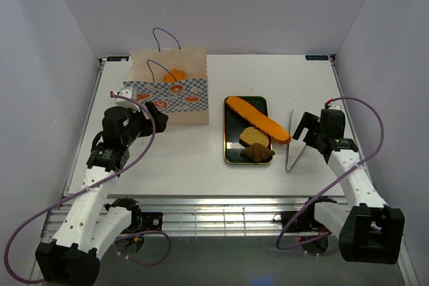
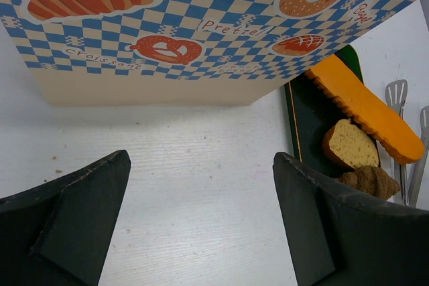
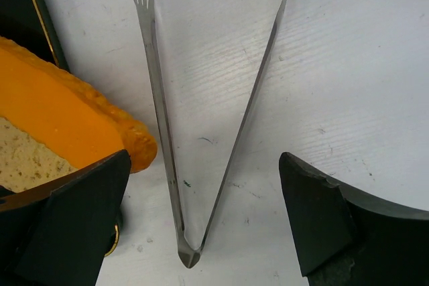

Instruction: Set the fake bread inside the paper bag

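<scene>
Left hand [image 2: 201, 165]: spread, empty; paper bag [image 2: 154, 88] just ahead.
Right hand [image 3: 204, 165]: spread over tongs [image 3: 155, 98]; baguette [image 3: 60, 108] at its left.

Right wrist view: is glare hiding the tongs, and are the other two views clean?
Right wrist: the tongs reflect the pale table and nearly blend in, though edges are sharp; left wrist: paper bag print crisp, no blur; top external: even light, soft shadows, no glare.
</scene>
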Robot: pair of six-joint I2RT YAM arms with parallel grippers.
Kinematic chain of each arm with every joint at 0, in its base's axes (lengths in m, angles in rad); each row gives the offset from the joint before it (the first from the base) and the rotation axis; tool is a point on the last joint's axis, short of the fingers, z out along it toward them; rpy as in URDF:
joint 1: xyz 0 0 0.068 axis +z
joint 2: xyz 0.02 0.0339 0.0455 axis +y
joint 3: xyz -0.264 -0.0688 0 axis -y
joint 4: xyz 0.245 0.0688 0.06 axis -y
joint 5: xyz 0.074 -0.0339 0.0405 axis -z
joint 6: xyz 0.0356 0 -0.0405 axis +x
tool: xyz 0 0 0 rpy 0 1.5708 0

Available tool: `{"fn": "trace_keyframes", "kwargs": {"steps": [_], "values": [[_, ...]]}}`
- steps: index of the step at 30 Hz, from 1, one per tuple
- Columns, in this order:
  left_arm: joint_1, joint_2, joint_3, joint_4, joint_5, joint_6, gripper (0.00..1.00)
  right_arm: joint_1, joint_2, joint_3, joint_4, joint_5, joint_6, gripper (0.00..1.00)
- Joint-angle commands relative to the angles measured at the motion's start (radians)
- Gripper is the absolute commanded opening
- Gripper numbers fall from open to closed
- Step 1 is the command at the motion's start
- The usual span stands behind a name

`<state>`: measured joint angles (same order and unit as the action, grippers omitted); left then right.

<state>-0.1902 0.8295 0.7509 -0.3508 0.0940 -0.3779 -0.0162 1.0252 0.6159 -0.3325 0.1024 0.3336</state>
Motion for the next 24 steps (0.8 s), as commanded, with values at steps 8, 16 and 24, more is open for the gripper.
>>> {"fn": "trace_keyframes", "kwargs": {"steps": [8,16,24], "values": [[-0.003,-0.039,0.025,0.013,0.004,0.002,0.98,0.074,-0.131,0.188,-0.028,-0.177,-0.074,0.9],[-0.003,-0.084,0.022,0.022,-0.027,0.0,0.98,0.301,-0.189,0.324,-0.007,-0.058,-0.091,0.9],[-0.003,-0.092,0.019,0.026,-0.045,0.0,0.98,0.349,-0.223,0.312,0.024,0.063,-0.104,0.9]]}}
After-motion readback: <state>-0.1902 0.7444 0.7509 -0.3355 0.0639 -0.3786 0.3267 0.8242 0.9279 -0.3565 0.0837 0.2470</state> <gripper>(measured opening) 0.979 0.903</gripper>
